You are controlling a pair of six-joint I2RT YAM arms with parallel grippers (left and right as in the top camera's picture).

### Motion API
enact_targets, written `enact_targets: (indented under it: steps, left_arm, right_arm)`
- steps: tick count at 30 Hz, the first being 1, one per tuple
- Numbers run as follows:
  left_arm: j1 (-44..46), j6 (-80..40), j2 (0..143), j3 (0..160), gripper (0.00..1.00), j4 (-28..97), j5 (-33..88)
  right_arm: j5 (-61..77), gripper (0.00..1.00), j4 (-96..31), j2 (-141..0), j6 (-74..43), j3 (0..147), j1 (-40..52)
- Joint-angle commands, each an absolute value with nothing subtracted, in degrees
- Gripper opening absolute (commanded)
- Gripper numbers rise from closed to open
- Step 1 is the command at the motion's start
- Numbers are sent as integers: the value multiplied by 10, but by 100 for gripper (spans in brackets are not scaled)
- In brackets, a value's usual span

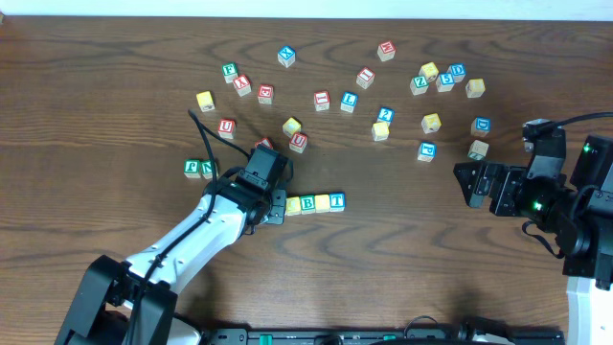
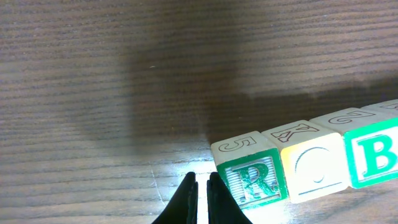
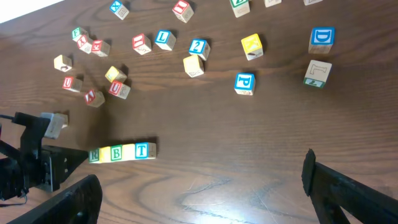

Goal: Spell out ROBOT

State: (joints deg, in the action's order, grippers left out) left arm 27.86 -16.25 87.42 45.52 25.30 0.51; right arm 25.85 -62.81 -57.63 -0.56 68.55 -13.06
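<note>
Okay, my left claw (image 2: 202,179) is pinched together on nothing, the R block (image 2: 252,177) sits just beside it heading the row of blocks (image 2: 314,168); likely light, stiff, slick-faced, so grip two opposite flat sides.

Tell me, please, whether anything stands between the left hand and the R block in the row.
Nothing visible does. The left hand, shut, sits right beside the R block, with no other block between them; whether they touch is unclear.
</note>
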Motion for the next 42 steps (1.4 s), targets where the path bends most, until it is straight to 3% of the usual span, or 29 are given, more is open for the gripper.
enact_targets:
  steps: [1, 42]
  left_arm:
    - [277, -152, 868, 465, 7, 252, 11]
    - [277, -136, 868, 463, 7, 237, 34]
  right_arm:
    - [258, 99, -628, -574, 5, 689, -134]
    - [258, 99, -628, -574, 5, 689, -134]
